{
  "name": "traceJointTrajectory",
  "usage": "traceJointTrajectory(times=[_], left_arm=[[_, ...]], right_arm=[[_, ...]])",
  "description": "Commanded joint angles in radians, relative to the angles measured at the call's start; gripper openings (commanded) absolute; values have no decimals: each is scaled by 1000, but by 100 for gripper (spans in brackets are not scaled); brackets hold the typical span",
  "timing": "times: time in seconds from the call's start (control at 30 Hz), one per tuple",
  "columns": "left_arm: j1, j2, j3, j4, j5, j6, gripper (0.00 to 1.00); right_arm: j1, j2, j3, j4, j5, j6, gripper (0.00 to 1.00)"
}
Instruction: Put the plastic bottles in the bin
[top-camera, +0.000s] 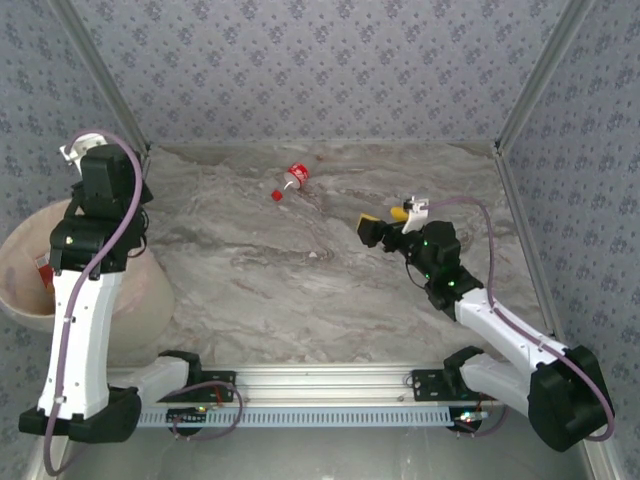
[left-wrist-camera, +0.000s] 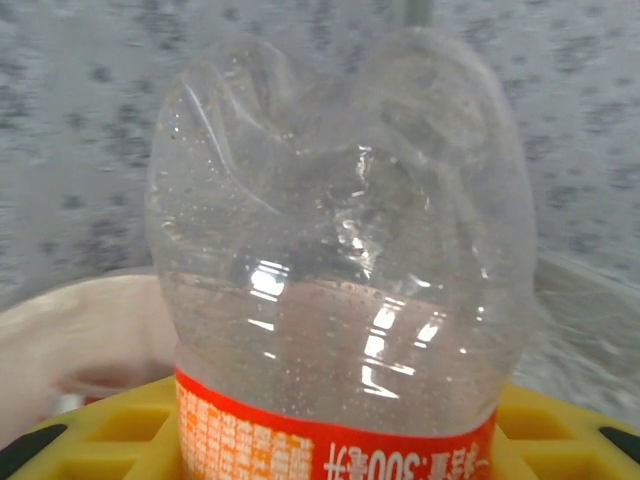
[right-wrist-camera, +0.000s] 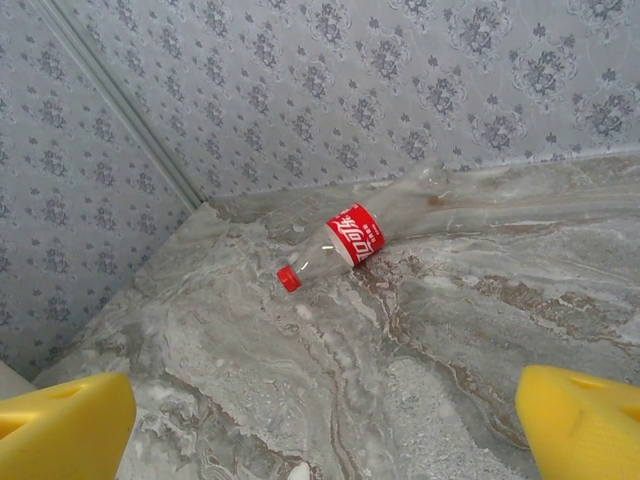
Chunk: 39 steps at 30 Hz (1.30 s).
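Left end effector (left-wrist-camera: 335, 455) letting go of orange-labelled bottle (left-wrist-camera: 340, 250) by bin (left-wrist-camera: 80, 325), not yet dropped | right end effector (right-wrist-camera: 325, 420) apart, empty | remaining: this drop, then red-labelled bottle (right-wrist-camera: 355, 238) on surface (right-wrist-camera: 450, 360)

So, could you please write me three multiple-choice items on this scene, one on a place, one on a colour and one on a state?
1. The loose bottle lies:
A) on the table near the far wall
B) beside the arm bases
C) in the bin

2. Its cap is:
A) blue
B) green
C) red

3. The left gripper is:
A) open over the table
B) letting go of a crushed bottle
C) shut on nothing

Answers:
1 A, the top view shows it far up the table by the wall.
2 C, the right wrist view shows a red cap.
3 B, the left wrist view shows the yellow fingers on either side of the clear bottle.
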Motion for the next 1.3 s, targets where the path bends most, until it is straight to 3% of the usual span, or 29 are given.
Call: traceJointTrajectory(times=[0.0, 0.47, 0.67, 0.8, 1.03, 1.1, 1.2, 1.27], left_arm=[[42, -15, 22, -73, -140, 43, 49], [299, -126, -134, -190, -154, 24, 52], [496, -153, -204, -101, -154, 172, 53], [593, -179, -261, -12, -58, 201, 53], [757, -71, -229, -7, 196, 158, 55], [786, -56, -219, -13, 250, 147, 58], [807, -49, -211, -26, 324, 121, 79], [806, -39, -190, -52, 341, 111, 87]], right_arm=[[10, 6, 40, 17, 2, -18, 100], [18, 91, 212, -124, -75, -97, 100], [22, 109, 246, -150, -88, -109, 100], [24, 121, 257, -153, -91, -114, 100], [35, 129, 266, -153, -82, -119, 100], [39, 128, 264, -155, -76, -125, 100], [41, 125, 262, -157, -67, -134, 100], [42, 124, 257, -156, -59, -137, 100]])
